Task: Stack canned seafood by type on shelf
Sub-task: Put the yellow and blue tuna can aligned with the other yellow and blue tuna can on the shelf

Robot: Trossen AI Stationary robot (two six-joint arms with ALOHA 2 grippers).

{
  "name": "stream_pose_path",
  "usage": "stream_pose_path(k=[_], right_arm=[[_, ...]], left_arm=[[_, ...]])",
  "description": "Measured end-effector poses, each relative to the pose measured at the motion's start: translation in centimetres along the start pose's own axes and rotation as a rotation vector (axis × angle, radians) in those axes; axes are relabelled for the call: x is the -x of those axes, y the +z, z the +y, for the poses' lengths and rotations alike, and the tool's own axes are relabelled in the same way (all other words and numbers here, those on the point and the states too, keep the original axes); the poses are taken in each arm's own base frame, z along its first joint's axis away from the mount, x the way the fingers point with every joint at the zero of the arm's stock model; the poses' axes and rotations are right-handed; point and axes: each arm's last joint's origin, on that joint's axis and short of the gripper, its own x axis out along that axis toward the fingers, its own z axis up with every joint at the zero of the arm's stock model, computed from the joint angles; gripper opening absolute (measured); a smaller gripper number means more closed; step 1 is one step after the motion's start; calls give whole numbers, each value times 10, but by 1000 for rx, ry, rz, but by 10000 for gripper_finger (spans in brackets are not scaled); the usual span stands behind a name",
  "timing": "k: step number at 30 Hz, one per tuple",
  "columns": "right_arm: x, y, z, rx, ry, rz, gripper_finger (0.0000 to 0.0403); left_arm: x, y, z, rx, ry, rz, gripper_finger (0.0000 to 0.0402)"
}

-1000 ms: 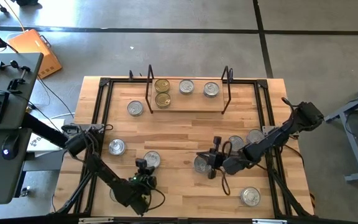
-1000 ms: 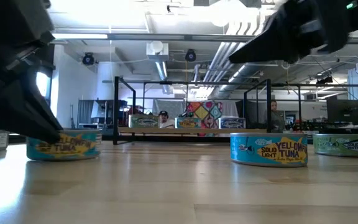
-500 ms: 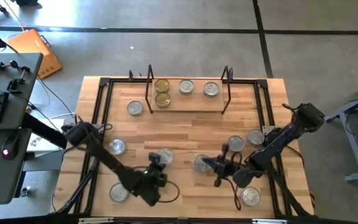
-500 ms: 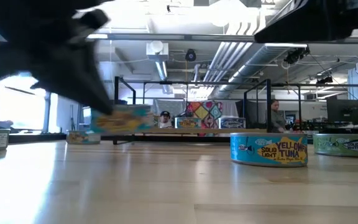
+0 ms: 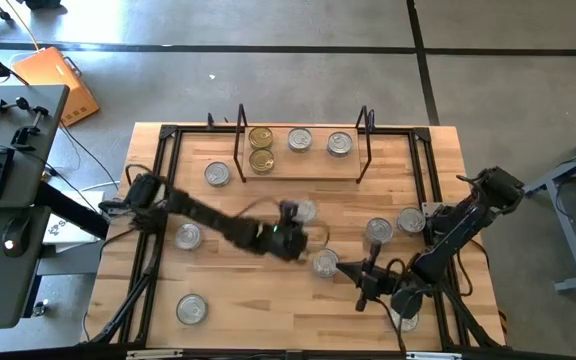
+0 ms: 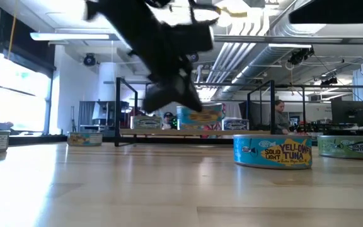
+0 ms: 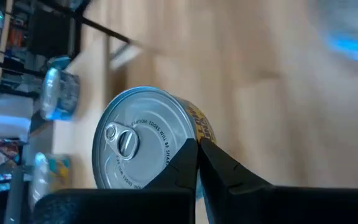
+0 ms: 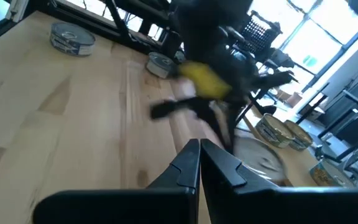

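I see the left tool (image 5: 293, 222) out over the middle of the surface (image 5: 268, 300), clamped on a silver-lidded tuna can (image 7: 145, 140). The left wrist view shows the lid and pull tab clearly, with one dark finger (image 7: 182, 165) across the rim. From above, the arm covers only part of that can, so much of the lid shows. In the low view the arm is a dark smear, and the can (image 6: 200, 116) sits off the wood, about level with the shelf behind it.

The right tool (image 5: 361, 272) is near the front right of the surface, its fingers pressed together on nothing, as the right wrist view shows (image 8: 199, 163). A loose can (image 5: 325, 263) lies just beside it. Another can (image 5: 404, 320) at the front right is mostly hidden under the right arm.

The shelf (image 5: 303, 170) stands at the back between two black wire uprights. It carries two gold-lidded cans (image 5: 260, 148) at its left end, touching each other, and two silver ones (image 5: 318, 142) further right; I cannot read their labels from above. The shelf's near half is bare board except at its left end. Other cans lie apart on the surface: one left of the shelf (image 5: 217, 174), one at mid left (image 5: 188, 237), one at the front left (image 5: 191, 309) and two at mid right (image 5: 394, 226). Bare wood lies between the held can and the shelf.
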Motion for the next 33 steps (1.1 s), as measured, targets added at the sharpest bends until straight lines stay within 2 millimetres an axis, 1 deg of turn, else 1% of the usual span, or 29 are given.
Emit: stream_pose_path(k=[3, 7, 9, 12, 17, 22, 28, 33], right_arm=[[5, 0, 2, -1, -16, -5, 4], [6, -3, 2, -10, -15, 4, 4], [6, -4, 2, -20, -15, 12, 4], [6, -7, 2, -37, -17, 23, 4], [6, -8, 2, -51, -18, 31, 4], [6, -8, 2, -51, -19, 32, 4], [5, -8, 2, -51, -21, 33, 4], [6, -8, 2, -52, -21, 32, 4]], left_arm=[[-25, -9, 31, -19, 27, 13, 1], [-53, -26, 68, 35, 15, 25, 1], [-64, -36, 83, 70, 10, 36, 0], [-74, -47, 98, 107, -13, 42, 0], [-81, -57, 109, 146, -31, 57, 0], [-82, -61, 109, 134, -46, 85, 0], [-82, -62, 110, 161, -46, 90, 0], [-85, -67, 115, 175, -39, 100, 0]])
